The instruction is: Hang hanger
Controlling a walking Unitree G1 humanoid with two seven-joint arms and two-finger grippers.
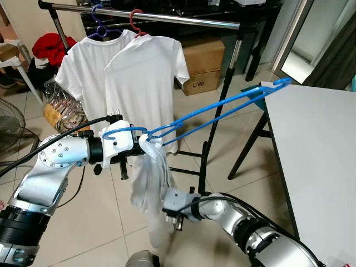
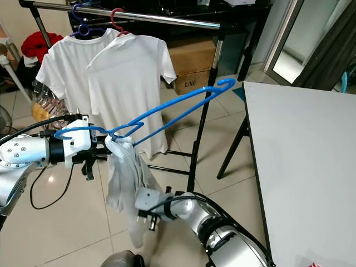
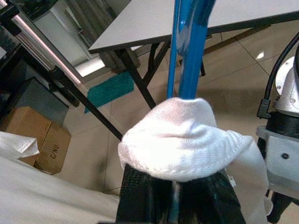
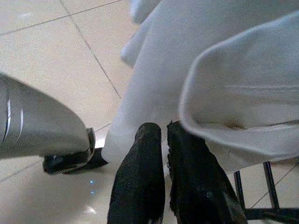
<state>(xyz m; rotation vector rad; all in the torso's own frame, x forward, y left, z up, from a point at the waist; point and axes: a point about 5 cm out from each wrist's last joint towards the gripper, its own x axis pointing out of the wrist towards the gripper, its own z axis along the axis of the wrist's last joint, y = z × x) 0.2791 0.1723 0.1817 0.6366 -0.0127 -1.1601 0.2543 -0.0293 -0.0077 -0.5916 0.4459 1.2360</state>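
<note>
Grey table (image 1: 317,150) occupies the robot's right side, its black legs standing on the tiled floor (image 1: 100,228). Ahead stands a clothes rack (image 1: 167,18) with a silver top rail, which carries two white T-shirts (image 1: 142,83), one on a purple hanger (image 1: 99,28) and one on a red hanger (image 1: 137,22). Cardboard boxes (image 1: 203,64) sit on the floor behind the rack.

Between the rack and the table, the blue hanger (image 1: 222,105) is held in the air, tilted, with its far end raised above the table's near corner and well below the rail. A white garment (image 1: 150,183) is bunched over the hanger's near end and hangs down towards the floor.

The left gripper (image 1: 142,139) is at that near end; the left wrist view shows its fingers (image 3: 140,196) pressed together on the hanger, with white cloth bunched over the grip point.

The right gripper (image 1: 177,219) is lower, beside the hanging garment. The right wrist view shows its fingers (image 4: 140,177) nearly pressed together, with cloth just beyond the tips; whether they pinch the fabric cannot be determined.
</note>
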